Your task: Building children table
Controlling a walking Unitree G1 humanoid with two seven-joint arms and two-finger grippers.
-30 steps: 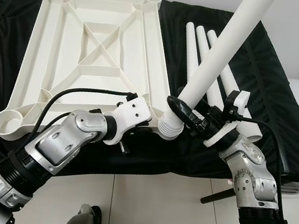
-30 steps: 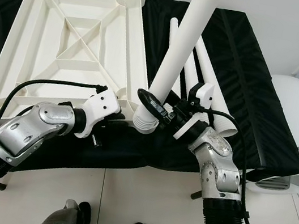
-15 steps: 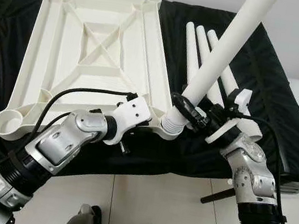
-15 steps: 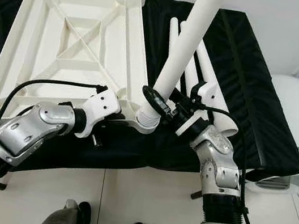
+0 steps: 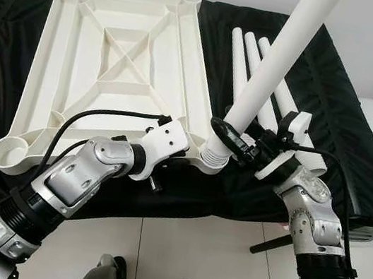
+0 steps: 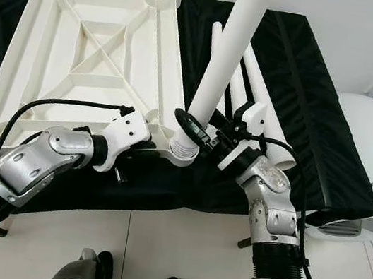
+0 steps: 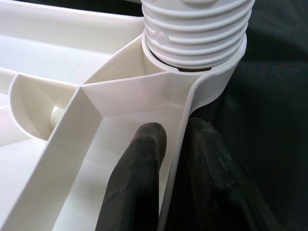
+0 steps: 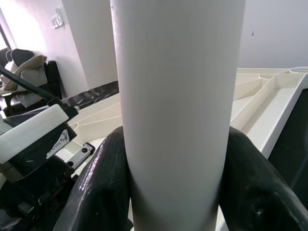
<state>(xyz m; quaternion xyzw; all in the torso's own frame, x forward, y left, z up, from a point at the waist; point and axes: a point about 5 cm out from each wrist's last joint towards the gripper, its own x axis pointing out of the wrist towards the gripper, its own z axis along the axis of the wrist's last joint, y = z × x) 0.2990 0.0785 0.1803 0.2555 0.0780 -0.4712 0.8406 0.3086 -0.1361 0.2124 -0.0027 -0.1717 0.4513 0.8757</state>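
Leg stands tilted, threaded end in near corner socket of upturned tabletop. My right gripper clamps it low — hollow plastic, light, stiff, slick. Left gripper pinches tabletop rim beside socket, I judge to brace it.

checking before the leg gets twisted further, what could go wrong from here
The leg leans in the corner socket, so its threaded end might cross-thread or jam. The left gripper pinches only the thin rim of the tabletop; twisting could make it slip. The tabletop's near edge sits close to the edge of the black surface, so a push might slide it off.
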